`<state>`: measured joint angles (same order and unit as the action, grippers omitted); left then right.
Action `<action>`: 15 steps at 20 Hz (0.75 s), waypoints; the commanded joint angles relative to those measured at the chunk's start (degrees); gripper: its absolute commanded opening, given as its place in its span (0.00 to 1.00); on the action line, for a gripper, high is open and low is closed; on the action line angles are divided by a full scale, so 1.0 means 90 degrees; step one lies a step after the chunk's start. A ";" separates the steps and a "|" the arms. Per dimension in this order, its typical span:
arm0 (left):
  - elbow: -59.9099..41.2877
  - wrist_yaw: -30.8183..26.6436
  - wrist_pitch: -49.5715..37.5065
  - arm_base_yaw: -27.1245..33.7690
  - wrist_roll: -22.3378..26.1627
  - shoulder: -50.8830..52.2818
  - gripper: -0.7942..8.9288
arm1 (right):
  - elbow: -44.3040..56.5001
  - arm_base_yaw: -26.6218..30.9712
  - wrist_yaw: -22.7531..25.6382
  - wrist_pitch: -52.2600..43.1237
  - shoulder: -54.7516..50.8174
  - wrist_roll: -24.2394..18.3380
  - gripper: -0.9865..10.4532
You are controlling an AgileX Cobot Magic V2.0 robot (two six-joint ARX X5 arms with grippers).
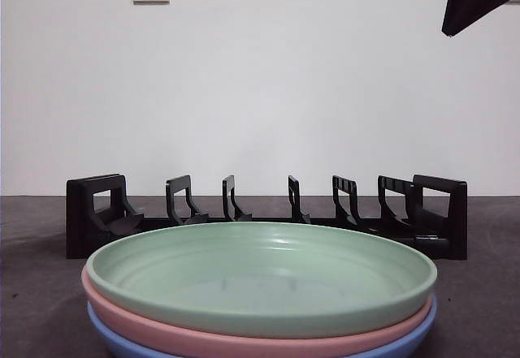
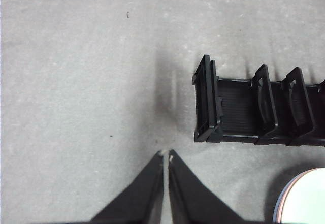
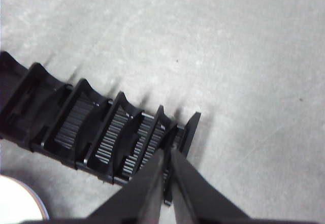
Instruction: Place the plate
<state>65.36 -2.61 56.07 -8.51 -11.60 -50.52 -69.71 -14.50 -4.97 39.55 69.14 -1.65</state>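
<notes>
You're looking at 3 plates stacked on the bench (image 1: 32,309): green plate (image 1: 260,273) on top, pink plate (image 1: 203,338) under it, blue plate (image 1: 406,343) at the bottom. The stack is sitting just in front of 1 black dish rack (image 1: 268,216), close to it; I cannot tell whether they are touching.

The rack's long axis is running side to side across the front view, dividers upright, all slots standing empty.

Both arms are hovering high above the bench, neither carrying anything. The left end effector (image 2: 165,158) is pinched closed on nothing, over bare bench beside one end of the rack, with a plate rim (image 2: 304,198) showing at the frame corner. The right end effector (image 3: 167,155) is also closed and empty, hanging over the rack's opposite end, with a plate edge (image 3: 18,201) showing near it.

The stack is lying between the 2 arms, on the near side of the rack from each. Neither arm is looking clearly nearer.

Judgement: you're needing to open 1 end effector, drop to the green plate's rim, then tip it upright into a slot.
</notes>
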 commanded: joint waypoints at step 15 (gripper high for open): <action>-0.4736 -0.0114 -0.5564 0.0661 0.1326 0.2640 0.09 | -0.0066 -0.0010 -0.0010 -0.0114 0.0046 -0.0036 0.10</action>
<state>24.18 -3.27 8.25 -2.63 -1.39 -27.51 -69.71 -14.50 -4.97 38.98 69.14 -1.69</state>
